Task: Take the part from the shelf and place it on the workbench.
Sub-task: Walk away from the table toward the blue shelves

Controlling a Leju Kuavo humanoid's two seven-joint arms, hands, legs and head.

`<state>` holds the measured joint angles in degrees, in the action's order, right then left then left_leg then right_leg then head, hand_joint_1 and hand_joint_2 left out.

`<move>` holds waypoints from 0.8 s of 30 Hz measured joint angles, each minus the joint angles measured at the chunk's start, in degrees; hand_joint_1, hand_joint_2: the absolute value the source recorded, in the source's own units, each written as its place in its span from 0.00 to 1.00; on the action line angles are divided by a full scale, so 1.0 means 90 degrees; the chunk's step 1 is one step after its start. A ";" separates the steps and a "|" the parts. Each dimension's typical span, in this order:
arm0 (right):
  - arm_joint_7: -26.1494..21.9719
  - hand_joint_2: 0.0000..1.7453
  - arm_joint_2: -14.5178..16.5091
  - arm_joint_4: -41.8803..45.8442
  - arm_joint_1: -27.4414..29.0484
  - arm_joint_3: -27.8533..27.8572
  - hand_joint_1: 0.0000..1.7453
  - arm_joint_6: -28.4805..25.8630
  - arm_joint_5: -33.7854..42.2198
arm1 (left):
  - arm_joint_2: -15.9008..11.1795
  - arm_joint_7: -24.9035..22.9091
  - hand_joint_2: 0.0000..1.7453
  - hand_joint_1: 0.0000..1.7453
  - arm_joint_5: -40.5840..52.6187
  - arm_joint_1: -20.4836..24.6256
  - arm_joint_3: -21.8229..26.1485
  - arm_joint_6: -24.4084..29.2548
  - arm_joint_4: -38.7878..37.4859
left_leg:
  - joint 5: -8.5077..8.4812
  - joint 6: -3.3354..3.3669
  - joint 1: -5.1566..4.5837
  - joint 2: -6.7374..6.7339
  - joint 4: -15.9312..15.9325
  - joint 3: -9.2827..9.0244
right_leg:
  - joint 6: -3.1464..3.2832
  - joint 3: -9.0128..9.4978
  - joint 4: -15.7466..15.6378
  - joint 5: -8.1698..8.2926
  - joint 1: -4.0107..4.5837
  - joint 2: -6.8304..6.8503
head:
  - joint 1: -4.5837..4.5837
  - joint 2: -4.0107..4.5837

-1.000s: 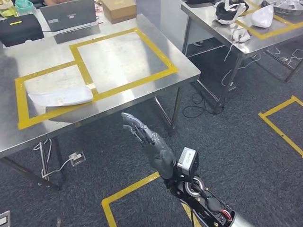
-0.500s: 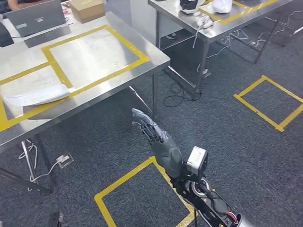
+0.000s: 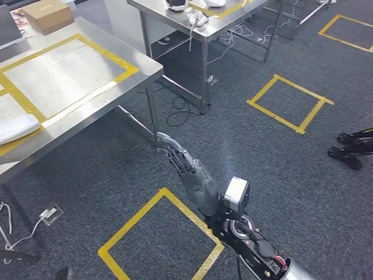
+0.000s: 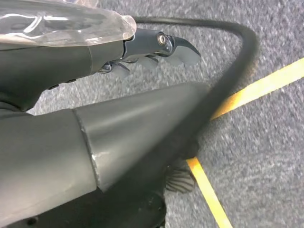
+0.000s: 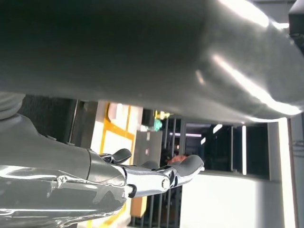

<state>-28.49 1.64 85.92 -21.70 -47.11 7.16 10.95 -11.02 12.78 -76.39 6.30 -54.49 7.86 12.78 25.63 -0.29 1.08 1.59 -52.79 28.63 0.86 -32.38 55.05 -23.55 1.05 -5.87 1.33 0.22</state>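
Your right hand (image 3: 193, 178), fingers (image 3: 169, 146) outstretched and holding nothing, points well to the right of the white part (image 3: 15, 127) lying lengthwise on the counter (image 3: 88, 108) at frame's left.

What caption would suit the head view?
Right hand held out empty over taped carpet, beside a steel table.

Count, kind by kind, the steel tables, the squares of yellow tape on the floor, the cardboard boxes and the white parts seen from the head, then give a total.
Stainless steel tables: 2
Yellow tape squares on the grey carpet floor: 3
Flat brown cardboard box: 1
White curved part: 1
Total: 7
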 joint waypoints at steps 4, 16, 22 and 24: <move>0.0001 0.00 -0.0003 -0.0001 0.0005 0.0014 0.00 -0.0008 0.0000 | 0.0008 0.0001 0.00 0.00 -0.0007 -0.0031 0.0016 0.0005 0.0001 | -0.0053 0.0058 0.0013 -0.0327 0.0059 0.0009 | -0.0174 -0.0614 0.1421 -0.0794 -0.0102 0.0514 | -0.0164 0.0000; 0.0002 0.00 -0.0025 0.0031 0.0097 0.0125 0.00 -0.0102 0.0000 | 0.0010 -0.0001 0.00 0.00 -0.0023 -0.0007 0.0034 0.0002 0.0000 | 0.0160 -0.0304 0.0059 -0.0787 -0.0287 0.0129 | -0.0050 0.0114 0.0105 -0.0179 -0.0199 0.0825 | -0.0199 0.0000; 0.0007 0.00 -0.0046 0.0056 0.0205 0.0315 0.00 -0.0205 0.0053 | 0.0021 -0.0014 0.00 0.00 -0.0063 -0.0055 0.0035 0.0006 0.0000 | 0.0806 -0.0170 -0.0016 -0.0207 -0.2044 0.1032 | 0.0141 -0.0002 0.0093 -0.0061 -0.0083 0.0342 | 0.0023 0.0000; 0.0004 0.00 -0.0059 0.0065 0.0224 0.0382 0.00 -0.0208 0.0067 | 0.0015 -0.0018 0.00 0.00 -0.0065 -0.0059 0.0035 0.0008 -0.0001 | 0.0337 -0.0057 -0.0061 -0.0040 -0.1268 0.0687 | 0.0150 -0.0009 0.0093 -0.0031 -0.0057 0.0164 | 0.0048 0.0000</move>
<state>-28.45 1.11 86.50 -19.68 -43.68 5.29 11.55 -10.88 12.61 -76.98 5.77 -54.18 7.93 12.76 28.67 -0.80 0.53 1.24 -64.20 34.81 2.21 -32.46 55.89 -23.82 0.55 -4.39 1.76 0.22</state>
